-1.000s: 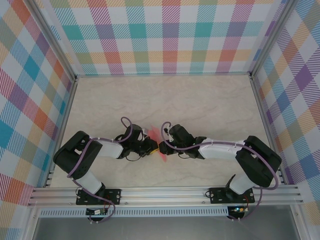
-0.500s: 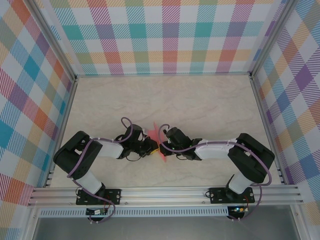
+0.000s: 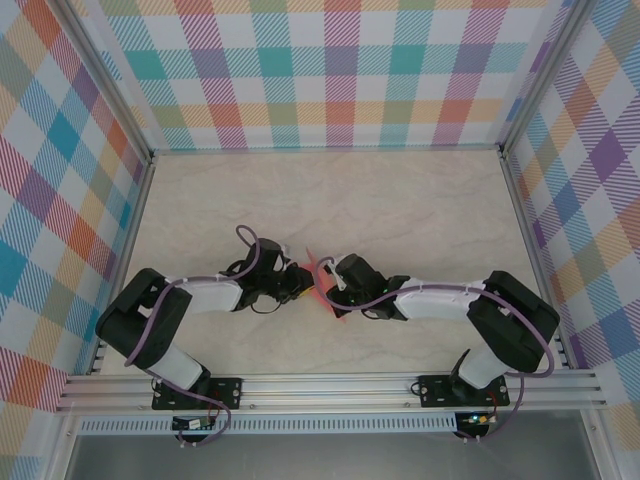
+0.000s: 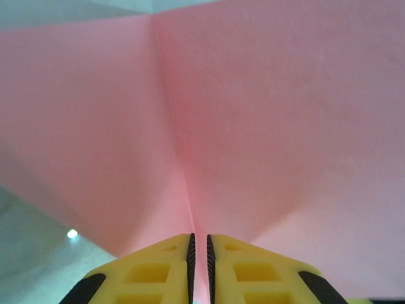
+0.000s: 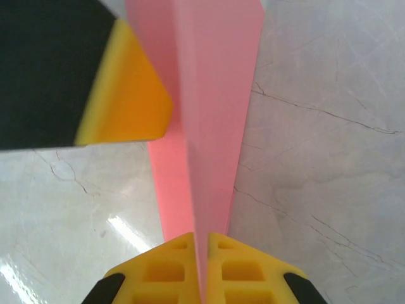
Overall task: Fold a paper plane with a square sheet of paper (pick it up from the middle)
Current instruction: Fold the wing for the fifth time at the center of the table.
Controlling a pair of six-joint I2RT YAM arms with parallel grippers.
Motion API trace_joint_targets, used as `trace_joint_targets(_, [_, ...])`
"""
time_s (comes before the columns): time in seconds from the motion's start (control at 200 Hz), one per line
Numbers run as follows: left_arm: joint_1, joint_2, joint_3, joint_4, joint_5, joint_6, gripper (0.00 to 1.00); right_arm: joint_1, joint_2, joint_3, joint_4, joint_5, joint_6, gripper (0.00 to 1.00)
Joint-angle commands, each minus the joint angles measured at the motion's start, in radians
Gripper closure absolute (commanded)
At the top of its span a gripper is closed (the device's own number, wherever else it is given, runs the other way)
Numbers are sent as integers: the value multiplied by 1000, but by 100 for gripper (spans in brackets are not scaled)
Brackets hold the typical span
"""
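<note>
Pink paper point(image 4: 266, 126) sits pinched in right end effector point(image 5: 201, 244).

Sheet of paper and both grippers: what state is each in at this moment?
sheet of paper: creased down the middle, its two halves angled into a fold, pinched by the right gripper.
left gripper: slightly open at the sheet of paper, fingers nearly touching with the crease running in between them.
right gripper: shut on the sheet of paper, fingers clamped on its folded edge.
</note>
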Motion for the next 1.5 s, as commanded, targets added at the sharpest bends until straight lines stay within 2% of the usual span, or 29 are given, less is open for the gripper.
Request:
trace_joint_targets(0.0, [12, 49, 30, 8, 1, 4, 86, -12, -17, 29, -29, -34, -121, 95])
trace_joint_targets(0.14, [12, 83, 31, 6, -10, 1, 90, -21, 4, 33, 6, -60, -91, 90])
trace_joint_targets(0.285, [12, 92, 13, 2, -17, 2, 93, -23, 24, 24, 76, -84, -22, 78])
trace_joint_targets(0.39, [12, 95, 0, 6, -19, 1, 93, -22, 37, 8, 141, -101, 21, 76])
trace_joint_targets(0.62, [12, 104, -7, 13, -12, -1, 94, -23, 63, 4, 187, -120, 35, 79])
trace_joint_targets(0.875, [12, 79, -14, 7, -14, -1, 94, -25, 91, 2, 191, -183, 36, 90])
trace_joint_targets(1.045, [15, -3, -32, -52, -39, 0, 93, -33, 146, 28, 195, -247, 50, 90])
trace_joint_targets(1.265, [29, -136, -83, -165, -129, 10, 92, -49, 215, 59, 217, -317, 80, 90])
trace_joint_targets(1.495, [37, -195, -98, -155, -127, 24, 91, -70, 230, 73, 224, -386, 102, 90])
